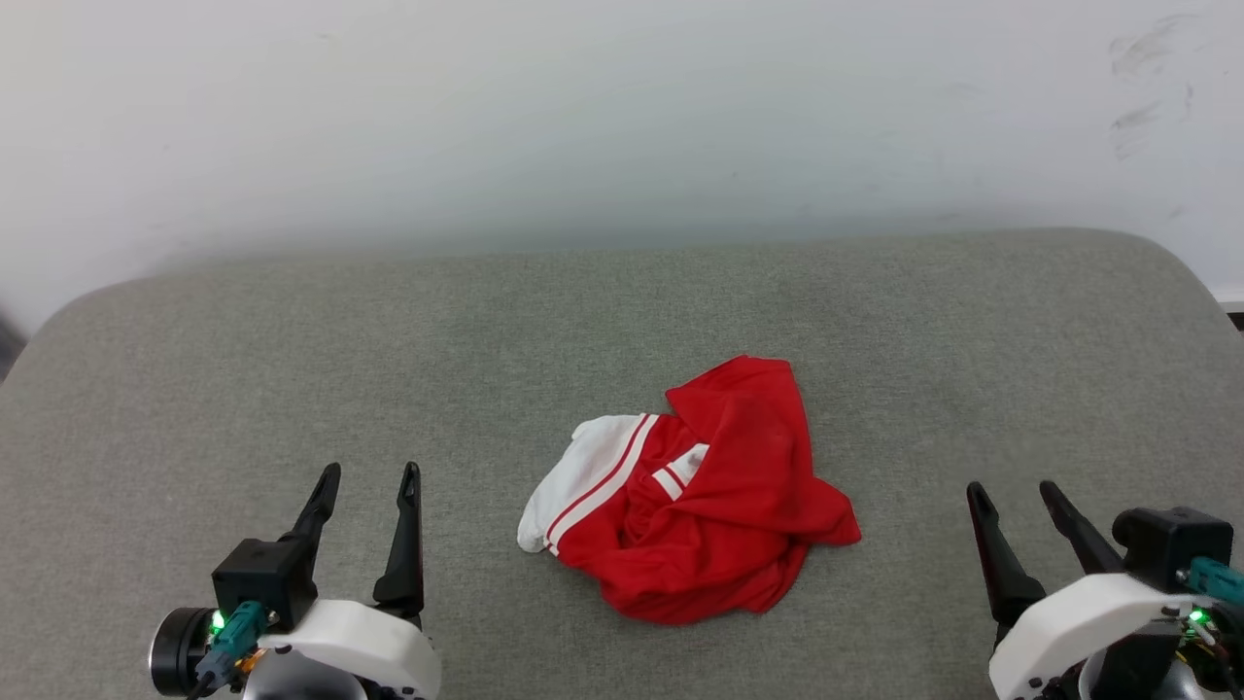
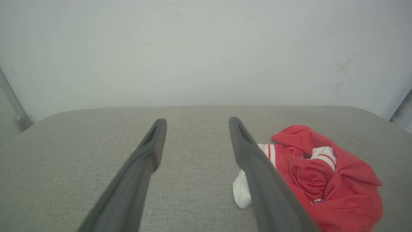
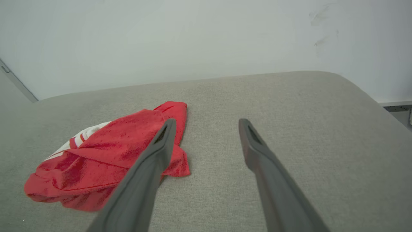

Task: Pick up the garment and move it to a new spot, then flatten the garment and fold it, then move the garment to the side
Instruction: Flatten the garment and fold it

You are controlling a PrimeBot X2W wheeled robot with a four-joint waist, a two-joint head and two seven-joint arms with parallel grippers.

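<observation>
There's the garment (image 1: 700,496), a crumpled red jersey shirt with a white, red-striped sleeve, bunched in a heap just right of centre in the lower half of the head view, lying on the grey fabric-covered surface (image 1: 292,350). My left gripper (image 1: 373,471) sits at the lower left, two dark fingers spread wide and empty. My right gripper (image 1: 1013,488) at the lower right is just as wide, holding nothing, and the heap lies between them, touching neither.
</observation>
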